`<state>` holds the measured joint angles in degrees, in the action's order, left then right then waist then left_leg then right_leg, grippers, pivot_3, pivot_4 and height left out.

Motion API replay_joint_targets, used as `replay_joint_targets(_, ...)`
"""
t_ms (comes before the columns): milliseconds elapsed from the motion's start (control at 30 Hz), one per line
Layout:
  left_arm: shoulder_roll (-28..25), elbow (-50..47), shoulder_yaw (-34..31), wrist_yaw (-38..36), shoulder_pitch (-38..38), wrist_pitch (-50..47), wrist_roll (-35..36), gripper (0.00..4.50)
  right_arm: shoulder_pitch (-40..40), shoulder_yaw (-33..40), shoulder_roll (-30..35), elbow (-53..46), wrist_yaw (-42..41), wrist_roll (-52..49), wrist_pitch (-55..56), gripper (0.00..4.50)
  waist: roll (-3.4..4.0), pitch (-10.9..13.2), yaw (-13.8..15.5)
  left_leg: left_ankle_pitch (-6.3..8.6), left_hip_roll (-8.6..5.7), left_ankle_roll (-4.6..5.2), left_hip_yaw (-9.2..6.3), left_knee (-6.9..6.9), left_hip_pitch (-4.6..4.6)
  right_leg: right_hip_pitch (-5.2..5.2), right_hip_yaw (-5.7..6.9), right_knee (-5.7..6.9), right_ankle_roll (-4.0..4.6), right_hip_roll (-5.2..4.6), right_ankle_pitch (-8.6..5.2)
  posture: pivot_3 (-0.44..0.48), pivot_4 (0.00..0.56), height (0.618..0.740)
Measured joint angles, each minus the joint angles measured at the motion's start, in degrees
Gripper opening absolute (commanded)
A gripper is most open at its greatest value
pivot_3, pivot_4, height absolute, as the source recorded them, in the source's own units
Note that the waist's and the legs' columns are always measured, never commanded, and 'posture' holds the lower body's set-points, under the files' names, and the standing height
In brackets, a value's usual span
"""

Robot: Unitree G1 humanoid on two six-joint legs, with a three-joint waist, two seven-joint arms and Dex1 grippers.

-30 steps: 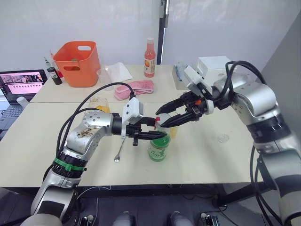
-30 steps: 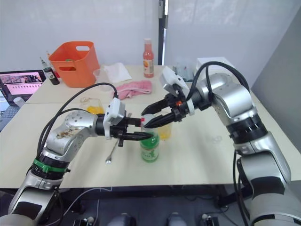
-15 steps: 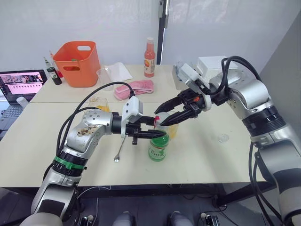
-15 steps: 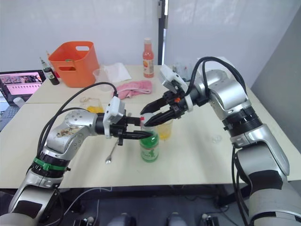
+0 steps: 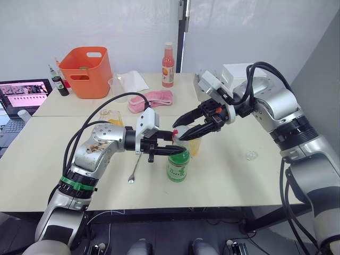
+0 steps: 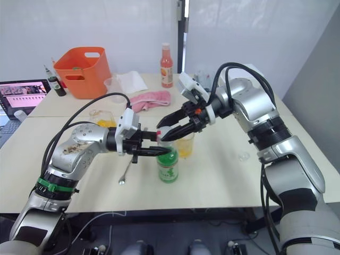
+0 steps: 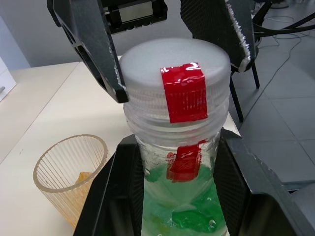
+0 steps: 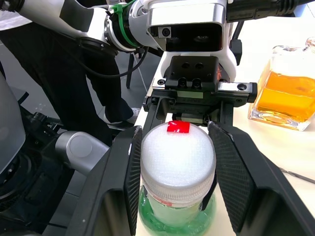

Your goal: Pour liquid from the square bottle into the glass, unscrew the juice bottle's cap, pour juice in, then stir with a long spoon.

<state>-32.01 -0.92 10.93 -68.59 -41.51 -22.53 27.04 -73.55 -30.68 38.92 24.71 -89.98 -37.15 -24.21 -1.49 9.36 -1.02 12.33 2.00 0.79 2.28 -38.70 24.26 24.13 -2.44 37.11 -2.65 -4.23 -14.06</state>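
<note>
Left gripper (image 5: 169, 148) clamps the neck of the slim round see-through green juice bottle (image 5: 178, 166), upright near the middle of the bench (image 5: 228, 180), toward its front edge. Right gripper (image 5: 179, 127) sits around the small round white screw cap (image 7: 175, 73) with red tab; fingers (image 8: 229, 182) flank the cap closely, contact not clear.

Left wrist view shows a red tape strip across the cap and another on the neck, bright green juice (image 7: 184, 216) below, and the clear ribbed glass tumbler (image 7: 71, 174) holding some yellow-orange liquid (image 7: 81, 179) just beside the bottle. Right wrist view shows the squat square clear glass bottle (image 8: 288, 93) with yellow-orange liquid, standing behind the left gripper.

Head views: thin silver long spoon (image 5: 135, 169) lies flat left of the bottle under the left arm. Laptop (image 5: 21, 95) at the left edge, orange plastic bucket (image 5: 85, 71) at the back left, pink cloth (image 5: 154, 99), tall orange-red bottle (image 5: 169, 65) at the back. White walls behind.
</note>
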Motion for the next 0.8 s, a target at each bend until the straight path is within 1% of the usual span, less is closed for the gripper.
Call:
replay_joint_targets(400,-0.01,-0.63,0.04,0.04,0.72,0.01,0.00,1.50,-0.50,0.41,0.01,-1.26,-0.04,0.06,-1.77,1.62,0.00,0.01,0.00,0.00,-0.01,0.00,0.00,0.00,0.10,0.11,-0.01,0.01,0.00,-0.01,0.00,0.000,0.150,0.715)
replay_joint_targets(800,-0.04,-0.08,0.05,-0.69,0.18,0.19,0.01,1.50,0.29,4.07,-1.07,-2.86,-0.25,2.38,-6.18,1.62,0.00,0.04,0.04,0.00,-0.02,0.00,-0.02,-0.06,0.34,0.28,0.02,0.02,0.00,0.00,0.00,0.000,0.150,0.715)
